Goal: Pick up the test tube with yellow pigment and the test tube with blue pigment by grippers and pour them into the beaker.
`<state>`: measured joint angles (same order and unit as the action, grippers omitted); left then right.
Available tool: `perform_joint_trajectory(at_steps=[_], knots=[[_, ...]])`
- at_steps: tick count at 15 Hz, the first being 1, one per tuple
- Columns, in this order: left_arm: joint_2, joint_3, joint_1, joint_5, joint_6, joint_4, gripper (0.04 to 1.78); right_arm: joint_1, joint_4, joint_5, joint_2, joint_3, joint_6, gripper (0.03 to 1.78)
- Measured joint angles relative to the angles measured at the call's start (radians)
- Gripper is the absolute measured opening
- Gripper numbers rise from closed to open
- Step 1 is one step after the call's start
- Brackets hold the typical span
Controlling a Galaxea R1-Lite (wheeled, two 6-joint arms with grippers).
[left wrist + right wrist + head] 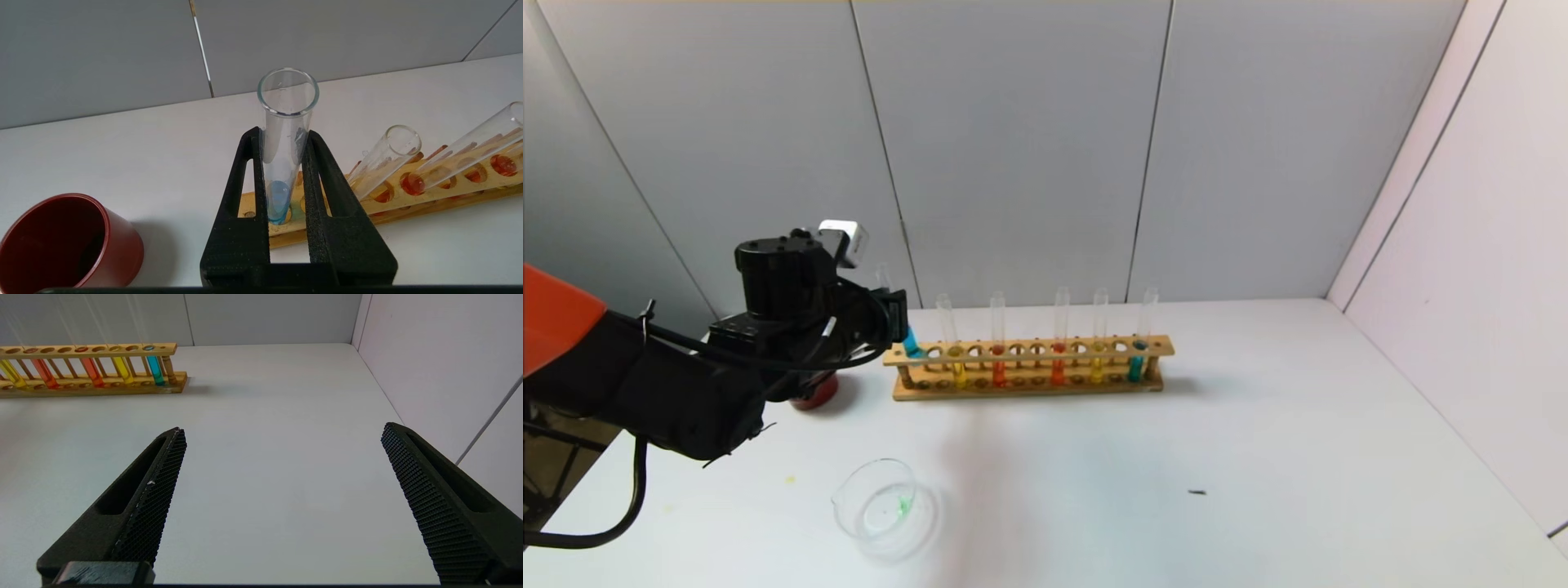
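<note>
My left gripper (894, 314) is shut on a test tube with a little turquoise-blue liquid (911, 341) at the left end of the wooden rack (1029, 384). In the left wrist view the black fingers (245, 183) clamp this tube (286, 122), whose round bottom sits at the rack's end hole. Tubes with yellow liquid (956, 367) (1097, 366) and another blue one (1135, 365) stand in the rack. The clear beaker (882, 505), holding a green trace, sits on the table in front of the rack's left end. My right gripper (282, 428) is open and empty over bare table.
A dark-red cup (814, 392) stands just left of the rack, partly behind my left arm; it also shows in the left wrist view (61, 241). Two orange-red tubes (999, 367) stand in the rack. Walls close the back and right sides.
</note>
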<state>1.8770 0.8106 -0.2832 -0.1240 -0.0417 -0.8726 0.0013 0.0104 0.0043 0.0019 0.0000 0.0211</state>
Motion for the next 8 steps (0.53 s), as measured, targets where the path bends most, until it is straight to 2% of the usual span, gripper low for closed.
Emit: perform_joint_trajectory(at_steps=[8], knots=[[-0.049,0.051,-0.027,-0.029,0.004,0.061,0.3,0.0,0.0,0.0,0.0,0.0,0.0,1.74]])
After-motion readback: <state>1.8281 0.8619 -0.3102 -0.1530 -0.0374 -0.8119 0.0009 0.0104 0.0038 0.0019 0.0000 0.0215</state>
